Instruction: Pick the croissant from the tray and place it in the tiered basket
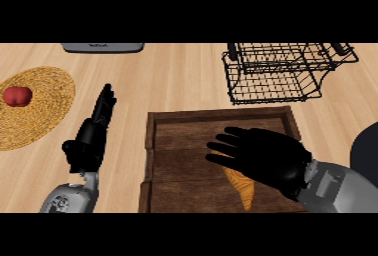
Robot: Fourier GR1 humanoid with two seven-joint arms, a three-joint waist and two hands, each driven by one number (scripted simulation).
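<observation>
My right hand (269, 157) hangs open, fingers spread, over the wooden tray (177, 130). It hides most of the croissant (241, 186), and I see only the tapered near end. I can't tell whether the palm touches it. My left hand (92, 135) rests open left of the tray. The wire basket (284, 75) is cut off at the top.

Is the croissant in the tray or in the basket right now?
In the tray. The croissant lies on the tray's floor, partly under the open right hand; the tiered basket shows nothing inside.
</observation>
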